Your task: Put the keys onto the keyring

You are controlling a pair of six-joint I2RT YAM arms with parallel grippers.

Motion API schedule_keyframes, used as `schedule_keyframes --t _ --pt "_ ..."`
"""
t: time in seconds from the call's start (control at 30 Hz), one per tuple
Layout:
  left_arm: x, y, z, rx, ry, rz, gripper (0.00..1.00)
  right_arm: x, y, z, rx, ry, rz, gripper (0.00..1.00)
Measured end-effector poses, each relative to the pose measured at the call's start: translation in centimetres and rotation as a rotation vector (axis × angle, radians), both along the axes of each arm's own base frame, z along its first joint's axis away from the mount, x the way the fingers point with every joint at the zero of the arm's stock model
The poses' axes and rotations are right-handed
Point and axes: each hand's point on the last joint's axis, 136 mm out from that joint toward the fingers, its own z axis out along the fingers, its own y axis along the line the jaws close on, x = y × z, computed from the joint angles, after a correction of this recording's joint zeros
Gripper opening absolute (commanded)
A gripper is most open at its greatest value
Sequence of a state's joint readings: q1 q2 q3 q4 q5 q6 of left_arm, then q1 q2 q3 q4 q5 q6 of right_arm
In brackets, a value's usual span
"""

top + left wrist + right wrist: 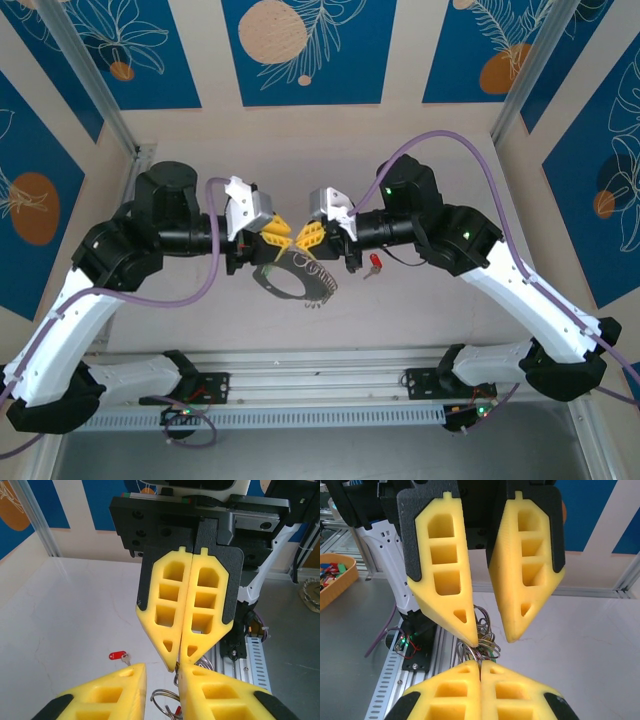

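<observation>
Top external view: the left gripper and right gripper meet tip to tip above the middle of the table. The keyring hangs at 6 o'clock from them. A red key lies on the table at 2 o'clock from the ring, apart from it. Left fingers stand narrowly apart, with wire loops at their tips. Right fingers are pressed together; they pinch the wire loops.

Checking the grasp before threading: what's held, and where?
Right gripper pinches the keyring by its wire loops, at the fingertips; left gripper is open, holding nothing.
</observation>
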State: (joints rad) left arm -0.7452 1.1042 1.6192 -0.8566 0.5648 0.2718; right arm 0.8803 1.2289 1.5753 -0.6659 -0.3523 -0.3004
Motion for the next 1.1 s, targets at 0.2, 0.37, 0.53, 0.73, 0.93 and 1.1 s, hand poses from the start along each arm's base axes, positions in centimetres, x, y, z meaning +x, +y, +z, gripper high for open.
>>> schedule_keyframes --t 0.2,0.37,0.53,0.73,0.93,1.1 --pt "0.3 0.0 0.0 0.003 -0.007 0.014 0.25 0.4 -0.2 0.0 0.000 0.006 -0.011 0.00" --pt "0.0 -0.1 0.2 -0.001 -0.011 0.005 0.16 1.3 -0.5 0.0 0.000 -0.005 -0.045 0.00" --pt "0.0 -0.5 0.6 -0.004 -0.027 -0.017 0.11 1.7 -0.6 -0.2 -0.005 -0.005 -0.061 0.00" --pt "0.7 -1.5 -0.5 0.027 -0.015 -0.049 0.16 1.8 -0.6 -0.3 -0.007 -0.015 -0.058 0.00" --pt "1.2 -2.0 -1.1 0.058 -0.011 -0.058 0.12 2.3 -1.0 -1.0 -0.023 0.000 -0.072 0.00" --pt "1.4 -2.3 -1.6 0.072 0.003 -0.062 0.18 2.4 -1.6 -1.2 -0.010 0.004 -0.071 0.00"
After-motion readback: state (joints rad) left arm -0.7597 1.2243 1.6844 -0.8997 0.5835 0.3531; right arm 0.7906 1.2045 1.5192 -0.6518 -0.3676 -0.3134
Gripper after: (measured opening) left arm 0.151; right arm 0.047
